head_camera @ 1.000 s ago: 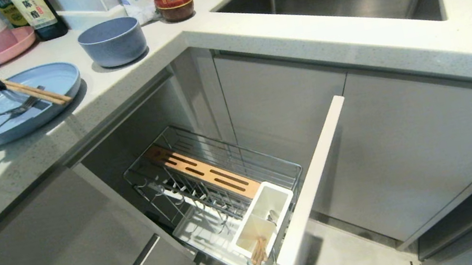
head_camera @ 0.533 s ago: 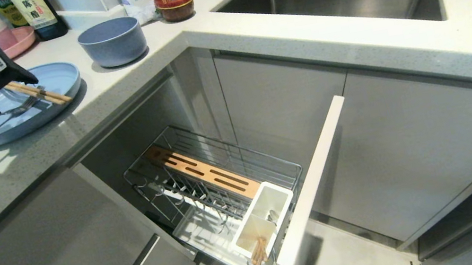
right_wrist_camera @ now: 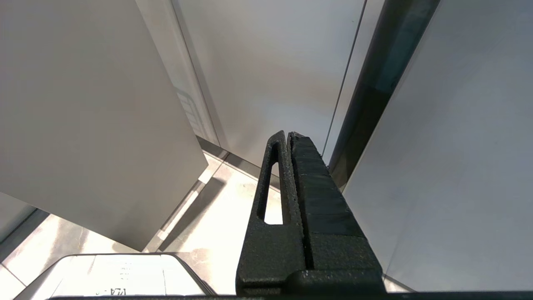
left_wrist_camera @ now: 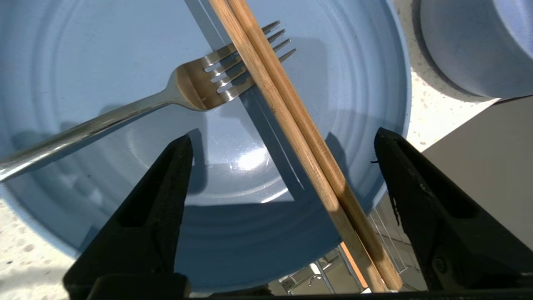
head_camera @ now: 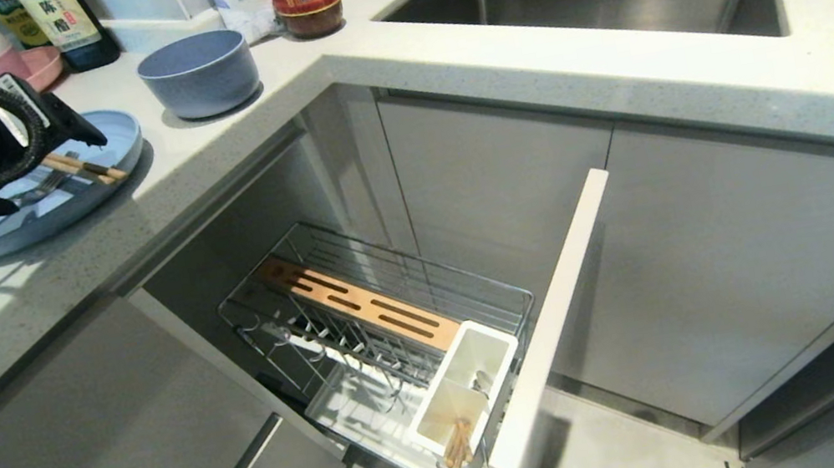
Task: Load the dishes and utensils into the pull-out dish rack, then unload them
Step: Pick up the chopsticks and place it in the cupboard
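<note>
Left gripper since shifted over plate, jaws apart

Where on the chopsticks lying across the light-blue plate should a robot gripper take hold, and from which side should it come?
Grip the chopsticks mid-length, from above, with the left gripper and its fingers closing across the pair. They lie side by side, touching, over the fork tines, bridging the plate, so the middle probably stands clear of it.

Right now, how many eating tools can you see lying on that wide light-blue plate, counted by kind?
Slim silver metal fork: 1
Light wooden chopsticks: 2
Total: 3, all lying on the wide light-blue round plate.
</note>
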{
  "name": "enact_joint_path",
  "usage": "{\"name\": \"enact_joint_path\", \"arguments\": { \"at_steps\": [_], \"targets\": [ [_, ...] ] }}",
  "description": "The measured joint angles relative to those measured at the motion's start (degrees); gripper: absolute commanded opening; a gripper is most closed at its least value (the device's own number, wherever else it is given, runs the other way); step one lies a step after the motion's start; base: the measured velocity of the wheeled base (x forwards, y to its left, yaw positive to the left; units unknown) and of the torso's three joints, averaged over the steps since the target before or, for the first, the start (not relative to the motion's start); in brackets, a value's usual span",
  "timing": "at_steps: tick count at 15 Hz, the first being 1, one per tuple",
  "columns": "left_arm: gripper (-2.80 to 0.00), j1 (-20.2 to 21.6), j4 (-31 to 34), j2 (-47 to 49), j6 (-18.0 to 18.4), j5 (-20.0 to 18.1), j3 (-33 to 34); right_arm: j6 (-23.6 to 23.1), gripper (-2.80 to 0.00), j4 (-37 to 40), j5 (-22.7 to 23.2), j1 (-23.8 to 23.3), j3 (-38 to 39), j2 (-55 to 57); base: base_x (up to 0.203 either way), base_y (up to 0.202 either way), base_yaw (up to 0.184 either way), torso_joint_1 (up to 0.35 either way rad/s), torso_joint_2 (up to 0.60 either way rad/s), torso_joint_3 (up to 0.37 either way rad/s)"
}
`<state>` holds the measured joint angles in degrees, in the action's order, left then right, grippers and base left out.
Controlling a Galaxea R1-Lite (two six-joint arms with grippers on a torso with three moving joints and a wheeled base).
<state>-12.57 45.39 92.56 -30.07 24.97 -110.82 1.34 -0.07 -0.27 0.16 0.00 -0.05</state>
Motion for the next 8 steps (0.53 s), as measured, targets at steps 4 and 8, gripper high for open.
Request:
{"name": "enact_joint_path", "arguments": {
  "at_steps": [4,8],
  "targets": [
    [0.00,-0.10,-0.74,0.88,0.01,0.04,-0.01,0.02,-2.80,0.00,0.00,0.00,0.00,0.00,0.000,0.000,0.000,0.000,0.00,0.000],
    [0.00,-0.10,-0.73,1.24,0.01,0.05,-0.01,0.02,-2.80,0.00,0.00,0.00,0.00,0.00,0.000,0.000,0.000,0.000,0.00,0.000]
  ]
}}
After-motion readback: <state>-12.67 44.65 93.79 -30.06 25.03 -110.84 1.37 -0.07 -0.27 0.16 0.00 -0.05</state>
